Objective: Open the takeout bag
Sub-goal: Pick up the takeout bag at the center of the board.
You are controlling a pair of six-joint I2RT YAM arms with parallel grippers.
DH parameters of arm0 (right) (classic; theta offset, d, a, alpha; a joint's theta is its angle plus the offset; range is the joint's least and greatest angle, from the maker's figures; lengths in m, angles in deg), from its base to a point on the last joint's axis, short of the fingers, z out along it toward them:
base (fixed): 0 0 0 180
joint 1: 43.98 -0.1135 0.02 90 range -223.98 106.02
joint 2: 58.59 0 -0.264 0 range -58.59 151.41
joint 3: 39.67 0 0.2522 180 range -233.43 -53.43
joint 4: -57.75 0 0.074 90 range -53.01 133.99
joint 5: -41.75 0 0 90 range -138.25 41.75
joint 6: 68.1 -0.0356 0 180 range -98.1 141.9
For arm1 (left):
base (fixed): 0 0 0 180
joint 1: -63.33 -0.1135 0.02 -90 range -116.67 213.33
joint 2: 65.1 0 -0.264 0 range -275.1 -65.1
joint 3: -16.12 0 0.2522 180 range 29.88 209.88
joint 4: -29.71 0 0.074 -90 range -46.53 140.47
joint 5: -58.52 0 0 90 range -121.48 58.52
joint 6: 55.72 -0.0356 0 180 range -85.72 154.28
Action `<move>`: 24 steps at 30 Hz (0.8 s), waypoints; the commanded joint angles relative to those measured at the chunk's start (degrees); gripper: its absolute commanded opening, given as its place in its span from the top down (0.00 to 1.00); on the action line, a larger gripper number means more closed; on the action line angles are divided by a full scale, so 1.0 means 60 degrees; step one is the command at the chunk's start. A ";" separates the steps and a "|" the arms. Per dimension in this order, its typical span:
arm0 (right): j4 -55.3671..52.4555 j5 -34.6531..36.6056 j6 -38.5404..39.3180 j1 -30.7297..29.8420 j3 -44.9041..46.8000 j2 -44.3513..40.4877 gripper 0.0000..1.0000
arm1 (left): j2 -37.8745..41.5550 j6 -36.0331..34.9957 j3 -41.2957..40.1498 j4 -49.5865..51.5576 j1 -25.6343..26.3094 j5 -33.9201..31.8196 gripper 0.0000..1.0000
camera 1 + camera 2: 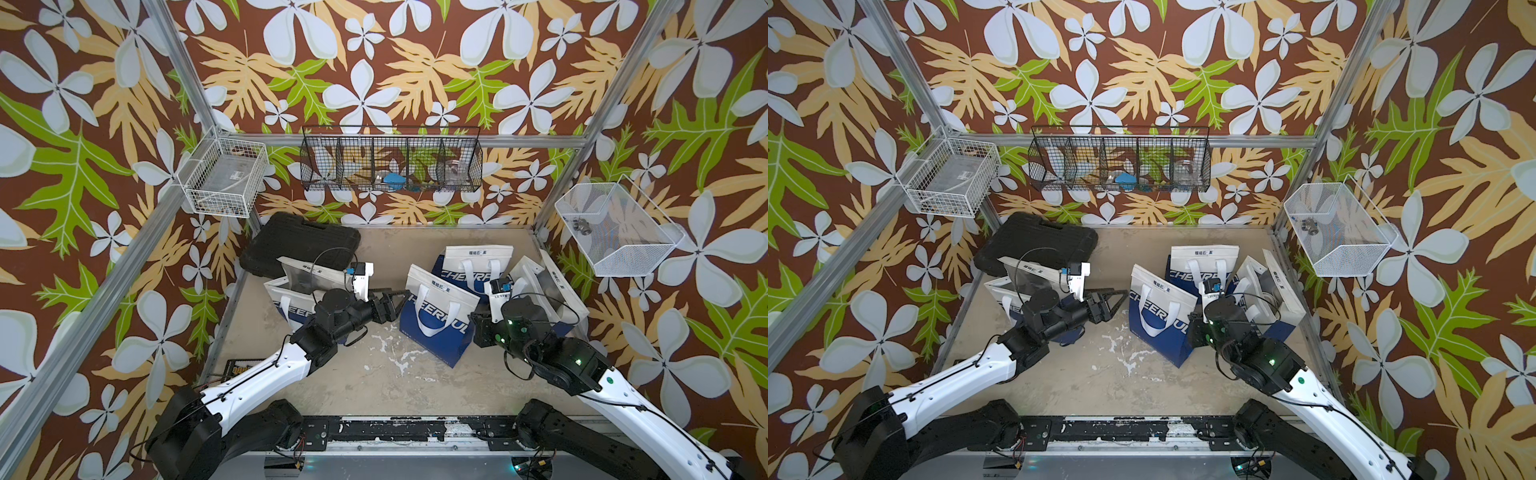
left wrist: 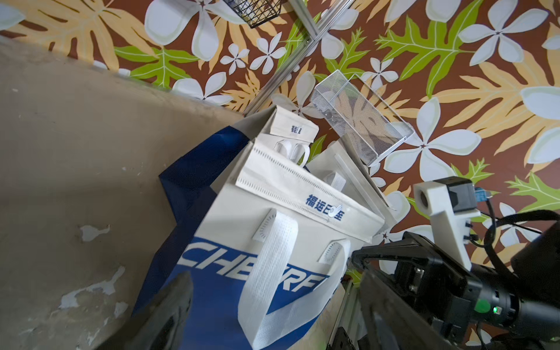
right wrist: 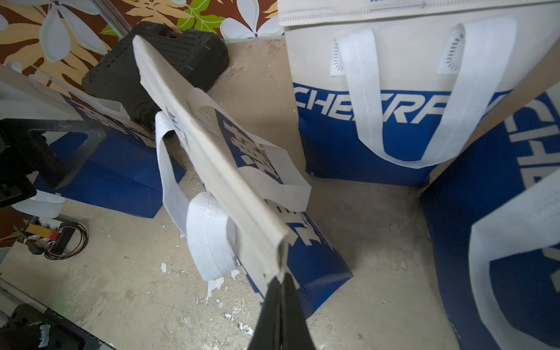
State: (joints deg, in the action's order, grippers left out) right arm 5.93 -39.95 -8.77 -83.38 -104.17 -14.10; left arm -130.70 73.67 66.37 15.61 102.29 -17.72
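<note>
Black fingertips of the right gripper (image 3: 281, 277) sit closest to the lens. They are pressed together on the near corner of the flat top seam of a blue-and-white non-woven takeout bag (image 3: 218, 157), the middle takeout bag, which stands tilted at the centre of the beige table (image 1: 374, 374). Whether they pinch one layer or both is not clear. The left gripper (image 1: 401, 298), fingers spread wide, hovers at the seam's other end, just beside the fabric and apparently not touching it.

The step in hand looks like anchoring the bag before its mouth is parted. The seam is closed along its whole length. Next, I judge, the left fingers must close on a single lip, not both, then draw away from the right. The light bag may slide or tip.

By count there are four such bags:
- two gaping, the left-edge bag (image 1: 282, 297) and the right-edge bag (image 1: 552, 278)
- two shut, the held one and the far bag (image 1: 478, 259)

One black ribbed plastic case (image 1: 299, 239) lies at the far left corner. Grippers: two.
</note>
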 commanded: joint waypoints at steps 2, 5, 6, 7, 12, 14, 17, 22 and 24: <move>0.0041 -0.1098 -0.0166 0.0115 -0.0091 -0.0166 1.00 | -0.1065 -0.0937 0.0156 -0.1015 -0.0004 0.0693 0.13; -0.0110 -0.1380 -0.0278 0.0107 -0.0097 -0.0428 1.00 | -0.1314 -0.1439 -0.0122 -0.1646 -0.0004 0.0782 0.15; -0.0177 -0.1409 -0.0289 0.0107 -0.0098 -0.0509 1.00 | -0.1265 -0.1572 -0.0259 -0.1999 -0.0004 0.0885 0.15; -0.0263 -0.1439 -0.0282 0.0114 -0.0120 -0.0590 1.00 | -0.1253 -0.1683 -0.0376 -0.2321 -0.0011 0.0995 0.15; -0.0361 -0.1748 -0.0296 0.0108 -0.0073 -0.0806 1.00 | -0.1914 -0.2242 -0.0392 -0.3205 -0.0015 0.1487 0.23; -0.0380 -0.1771 -0.0334 0.0110 -0.0018 -0.0890 1.00 | -0.2189 -0.2252 -0.0696 -0.4243 -0.0019 0.1737 0.25; -0.0380 -0.1889 -0.0378 0.0110 0.0080 -0.0980 1.00 | -0.2687 -0.2273 -0.0610 -0.4812 -0.0063 0.2165 0.35; -0.0392 -0.2098 -0.0457 0.0114 0.0197 -0.1231 1.00 | -0.3272 -0.2033 -0.0297 -0.5405 -0.0176 0.2281 0.36; -0.0478 -0.2117 -0.0498 0.0112 0.0181 -0.1316 1.00 | -0.3452 -0.2098 -0.0123 -0.5272 -0.0255 0.2180 0.31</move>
State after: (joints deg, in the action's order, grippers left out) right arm 2.43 -51.69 -10.92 -82.68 -102.95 -21.47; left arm -150.53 61.24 64.65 -12.50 101.24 -5.52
